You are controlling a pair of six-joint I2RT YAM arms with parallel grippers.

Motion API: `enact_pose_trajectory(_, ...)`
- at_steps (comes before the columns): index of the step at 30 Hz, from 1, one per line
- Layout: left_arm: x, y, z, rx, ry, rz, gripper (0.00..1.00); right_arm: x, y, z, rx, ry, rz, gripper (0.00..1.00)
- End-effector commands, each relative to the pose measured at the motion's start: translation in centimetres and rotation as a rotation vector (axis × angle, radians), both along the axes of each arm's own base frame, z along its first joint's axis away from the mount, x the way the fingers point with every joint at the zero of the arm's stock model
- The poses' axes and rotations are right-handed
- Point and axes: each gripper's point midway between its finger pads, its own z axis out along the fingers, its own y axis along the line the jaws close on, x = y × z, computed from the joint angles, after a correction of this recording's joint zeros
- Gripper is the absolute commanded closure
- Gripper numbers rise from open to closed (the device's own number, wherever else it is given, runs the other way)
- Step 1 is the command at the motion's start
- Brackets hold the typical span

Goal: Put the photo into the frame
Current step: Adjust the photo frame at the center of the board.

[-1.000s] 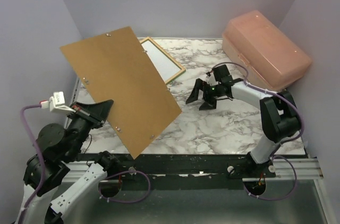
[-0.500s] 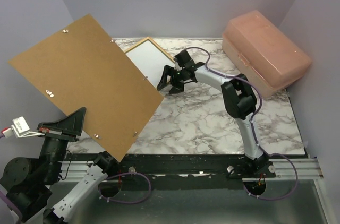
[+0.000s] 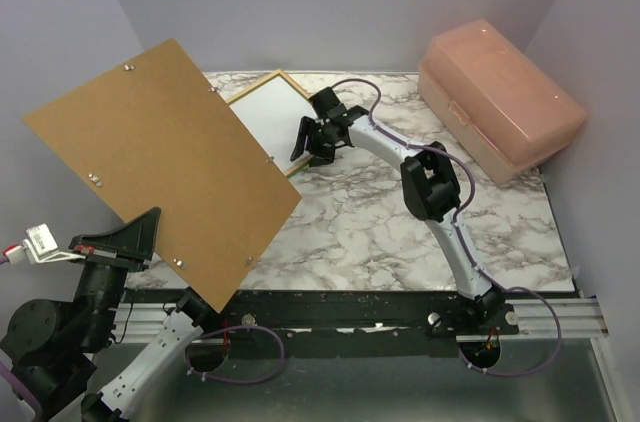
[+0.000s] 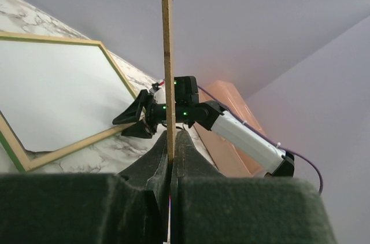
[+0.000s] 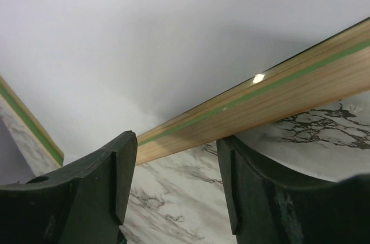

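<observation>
Fingers (image 4: 156, 169) on our left gripper (image 4: 170, 157) pinch the brown backing board (image 3: 160, 167) up in the air. Our right gripper (image 3: 312, 142) is spread at a rail of the frame (image 5: 289, 88), which lies wood-side-up at the back of the table (image 3: 380, 232).

The marble table (image 3: 400, 232) carries the frame (image 3: 256, 85) and a pink box (image 3: 500, 92).

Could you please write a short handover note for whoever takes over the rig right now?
Left gripper: shut on the brown backing board, held tilted in the air at the left.
Right gripper: open, fingertips at a rail of the frame, not clamped on it.
Frame: flat on the table, far side, wood back up, a white sheet filling it; whether that is the photo face down cannot be told.
Done: board is off the frame.
Left: confirm the photo is seated, refit the board.
</observation>
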Motion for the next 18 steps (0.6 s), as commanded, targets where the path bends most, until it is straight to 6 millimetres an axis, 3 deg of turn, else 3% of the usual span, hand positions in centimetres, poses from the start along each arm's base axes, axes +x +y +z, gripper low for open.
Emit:
enact_pose_trajectory(1, -0.9, 0.5, 1.9, -0.051, -0.081, -0.004, 1.00, -2.8, -5.5, -8.7, -0.387, 0.099, -0.018, 0.37)
enact_pose_trajectory(6, -1.0, 0.5, 1.7, -0.054, -0.082, -0.010, 1.00, -3.0, -6.3, -10.0, -0.508, 0.085, 0.000, 0.47)
enact_pose_trajectory(11, -0.9, 0.1, 1.2, -0.049, -0.065, -0.022, 1.00, -3.7, -7.7, -10.9, -0.560, 0.096, 0.015, 0.69)
enact_pose_trajectory(13, -0.7, -0.3, 0.9, -0.047, -0.057, -0.038, 1.00, -3.9, -8.6, -10.9, -0.585, 0.095, 0.010, 0.79)
enact_pose_trajectory(18, 0.3, -2.2, -0.2, -0.008, -0.014, -0.093, 1.00, -3.7, -12.0, -10.3, -0.628, 0.111, -0.023, 0.90)
